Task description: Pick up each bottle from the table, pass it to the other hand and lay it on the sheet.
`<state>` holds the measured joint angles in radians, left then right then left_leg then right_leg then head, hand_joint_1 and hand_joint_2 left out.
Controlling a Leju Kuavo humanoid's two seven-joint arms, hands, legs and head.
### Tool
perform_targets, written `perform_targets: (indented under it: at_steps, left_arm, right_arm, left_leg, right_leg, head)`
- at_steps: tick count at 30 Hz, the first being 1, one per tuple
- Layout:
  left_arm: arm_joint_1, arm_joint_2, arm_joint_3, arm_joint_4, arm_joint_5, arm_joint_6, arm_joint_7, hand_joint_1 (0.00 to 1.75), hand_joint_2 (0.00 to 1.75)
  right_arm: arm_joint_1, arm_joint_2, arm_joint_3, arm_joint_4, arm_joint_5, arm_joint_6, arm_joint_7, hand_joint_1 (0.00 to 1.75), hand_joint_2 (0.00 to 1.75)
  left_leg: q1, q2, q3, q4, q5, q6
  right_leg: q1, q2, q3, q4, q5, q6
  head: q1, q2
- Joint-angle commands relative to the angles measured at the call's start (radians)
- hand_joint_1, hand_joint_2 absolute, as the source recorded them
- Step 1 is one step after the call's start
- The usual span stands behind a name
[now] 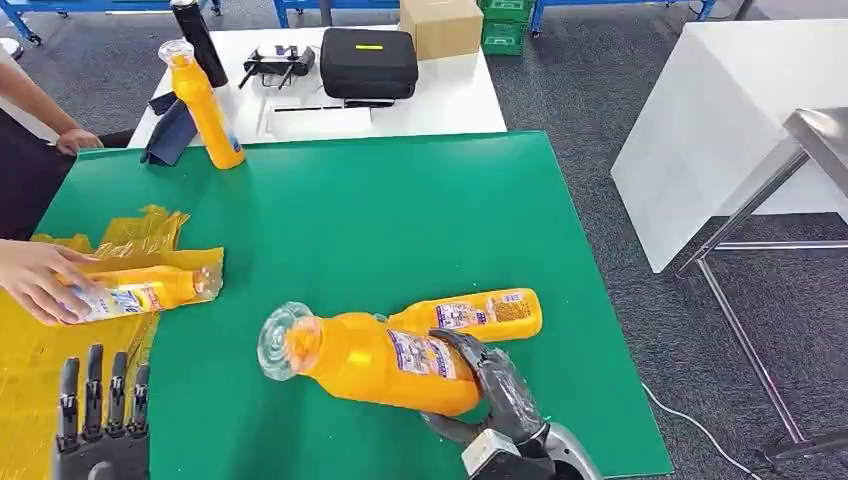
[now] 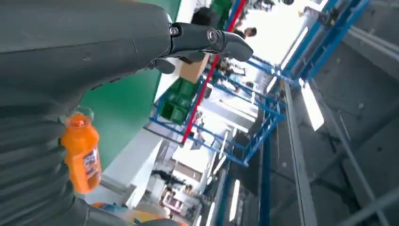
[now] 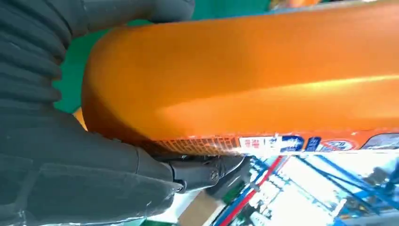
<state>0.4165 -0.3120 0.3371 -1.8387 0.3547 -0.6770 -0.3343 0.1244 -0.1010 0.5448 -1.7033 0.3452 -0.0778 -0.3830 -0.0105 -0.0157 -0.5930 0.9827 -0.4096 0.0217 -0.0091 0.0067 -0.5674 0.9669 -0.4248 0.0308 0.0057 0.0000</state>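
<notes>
My right hand (image 1: 495,395) grips an orange bottle (image 1: 375,360) by its base, holding it sideways above the green mat, clear cap pointing left. The right wrist view is close on that orange bottle (image 3: 244,80), with a finger (image 3: 207,172) under it. A second orange bottle (image 1: 470,312) lies on the mat just behind it. A third stands upright (image 1: 205,105) at the mat's far left edge. Another bottle (image 1: 135,295) lies on the yellow sheet (image 1: 40,350), under a person's hand (image 1: 35,280). My left hand (image 1: 100,410) is open, fingers straight, over the sheet. The held bottle (image 2: 82,153) also shows past my left hand (image 2: 94,42).
The green mat (image 1: 380,220) covers the table. Behind it a white table holds a black case (image 1: 368,62), a cardboard box (image 1: 440,25), a black flask (image 1: 198,40) and a controller. A white table and metal frame stand at the right.
</notes>
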Motion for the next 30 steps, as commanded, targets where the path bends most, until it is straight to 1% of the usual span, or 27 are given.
perform_targets:
  at_steps: [1,4,7,12,15,18,21,25,30]
  left_arm:
    - [-0.010,0.117,-0.294,0.046,-0.091,0.160,-0.085,0.00,1.75]
    - [-0.009,0.121,-0.299,0.043,-0.089,0.166,-0.088,0.00,1.75]
    - [-0.007,0.127,-0.303,0.041,-0.084,0.170,-0.090,0.00,1.75]
    - [-0.007,0.127,-0.303,0.041,-0.084,0.170,-0.090,0.00,1.75]
    - [-0.029,0.158,-0.373,0.048,-0.186,0.249,-0.131,0.00,1.75]
    - [-0.067,0.197,-0.460,0.070,-0.214,0.311,-0.153,0.00,1.75]
    - [-0.078,0.235,-0.515,0.066,-0.222,0.347,-0.173,0.00,1.75]
    - [-0.088,0.271,-0.563,0.055,-0.278,0.392,-0.213,0.00,1.75]
    - [-0.108,0.291,-0.590,0.059,-0.354,0.438,-0.240,0.00,1.75]
  right_arm:
    - [-0.118,0.101,0.092,0.099,-0.033,0.020,0.018,1.75,1.75]
    - [-0.118,0.098,0.091,0.098,-0.035,0.019,0.019,1.75,1.75]
    - [-0.116,0.094,0.091,0.094,-0.036,0.018,0.019,1.75,1.75]
    - [-0.116,0.094,0.091,0.094,-0.036,0.018,0.019,1.75,1.75]
    - [-0.179,0.122,0.137,0.160,-0.046,0.046,0.055,1.75,1.75]
    - [-0.258,0.165,0.195,0.270,-0.045,0.060,0.097,1.75,1.75]
    - [-0.298,0.183,0.239,0.344,-0.039,0.066,0.123,1.75,1.75]
    - [-0.328,0.203,0.279,0.413,-0.033,0.067,0.142,1.75,1.75]
    - [-0.385,0.220,0.350,0.476,-0.002,0.098,0.184,1.75,1.75]
  left_leg:
    - [0.002,0.003,0.001,0.001,-0.001,-0.004]
    - [0.001,0.001,0.002,-0.001,0.000,-0.002]
    - [0.001,0.002,0.003,0.000,-0.001,-0.002]
    - [0.000,0.001,0.000,-0.001,0.000,-0.001]
    - [0.000,0.003,0.001,0.000,-0.001,-0.002]
    - [0.000,0.002,0.000,-0.001,0.001,-0.002]
    - [0.000,0.003,0.001,-0.001,0.001,-0.002]
    - [0.001,0.003,0.001,-0.001,0.001,-0.002]
    - [0.001,0.003,0.002,0.000,0.000,-0.003]
  right_leg:
    - [0.002,0.000,0.001,0.000,0.000,-0.002]
    - [0.001,0.000,0.002,-0.001,0.000,-0.001]
    - [0.001,0.000,0.003,-0.001,-0.001,-0.001]
    - [-0.001,0.000,0.000,0.000,0.000,-0.001]
    - [0.000,0.000,0.001,0.000,0.000,-0.001]
    - [0.000,0.001,-0.001,0.000,0.001,-0.001]
    - [0.000,0.001,0.000,-0.001,0.001,-0.001]
    - [0.000,0.001,0.001,-0.001,0.000,-0.001]
    - [0.000,0.001,0.001,0.000,-0.001,-0.001]
  head:
    - [0.000,0.000]
    - [0.000,0.000]
    - [0.000,0.000]
    - [0.000,0.000]
    - [0.001,0.000]
    - [0.000,0.000]
    - [0.000,0.000]
    - [0.000,0.000]
    - [0.001,0.000]
